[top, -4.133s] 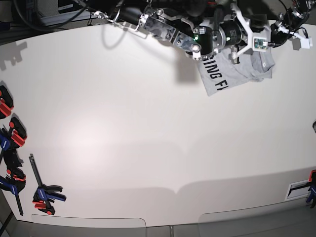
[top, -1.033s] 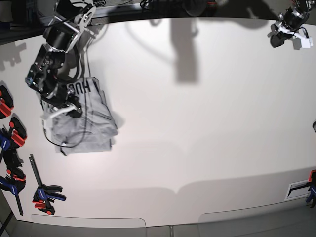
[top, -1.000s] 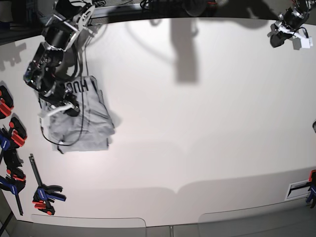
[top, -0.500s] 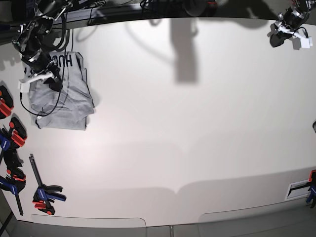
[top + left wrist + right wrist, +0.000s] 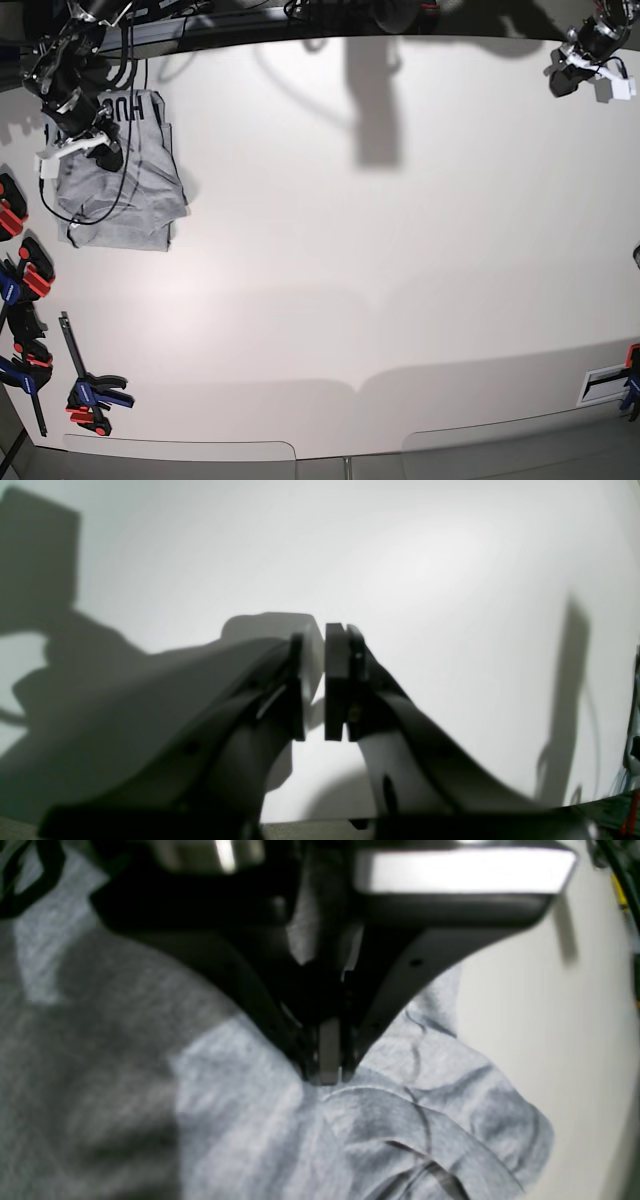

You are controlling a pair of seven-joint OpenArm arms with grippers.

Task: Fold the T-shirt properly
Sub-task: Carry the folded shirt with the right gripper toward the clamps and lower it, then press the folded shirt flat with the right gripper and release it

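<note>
The T-shirt (image 5: 120, 190) lies as a compact folded bundle at about ten o'clock on the table (image 5: 380, 260), near its far-left edge, with a strip of black lettering showing at the top of the bundle. The right gripper (image 5: 327, 1065) is clenched on a pinch of the grey fabric, its jaws pressed tightly together in the wrist view, probably to keep the folded layers together while the bundle is set aside. The left gripper (image 5: 320, 680) rests at roughly two o'clock, over bare table, its pads nearly closed with only a sliver between them, grasping nothing. The fold looks essentially finished; releasing cleanly seems the remaining concern.
</note>
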